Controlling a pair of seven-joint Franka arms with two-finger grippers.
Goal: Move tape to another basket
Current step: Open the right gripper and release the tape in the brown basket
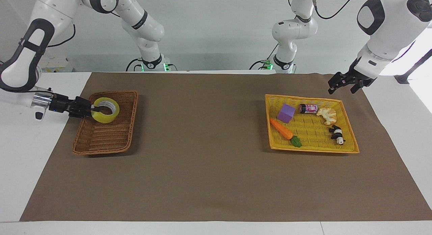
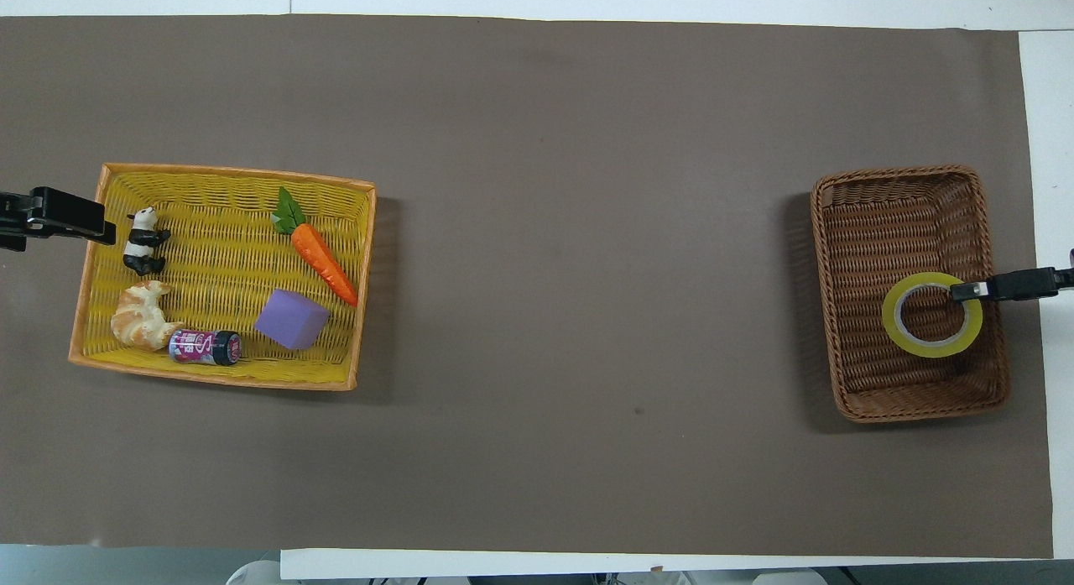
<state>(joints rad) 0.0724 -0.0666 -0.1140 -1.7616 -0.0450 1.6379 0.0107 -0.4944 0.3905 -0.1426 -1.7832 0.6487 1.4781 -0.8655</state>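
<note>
The right gripper (image 1: 93, 109) is at the left of the facing view, its fingers pinching the rim of the tape (image 1: 106, 110) inside the brown basket (image 1: 104, 137). At the upper right, the left gripper (image 1: 344, 85) waits above the yellow basket (image 1: 351, 130); its fingers are wide open.

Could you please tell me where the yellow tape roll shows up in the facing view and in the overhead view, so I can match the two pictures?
Facing view: the tape is at the picture's left, held by the right gripper over the end of the brown basket nearer the robots.
Overhead view: the tape is at the picture's right, over the same basket's lower half.
Shared landmark: the brown basket under the tape.
</note>
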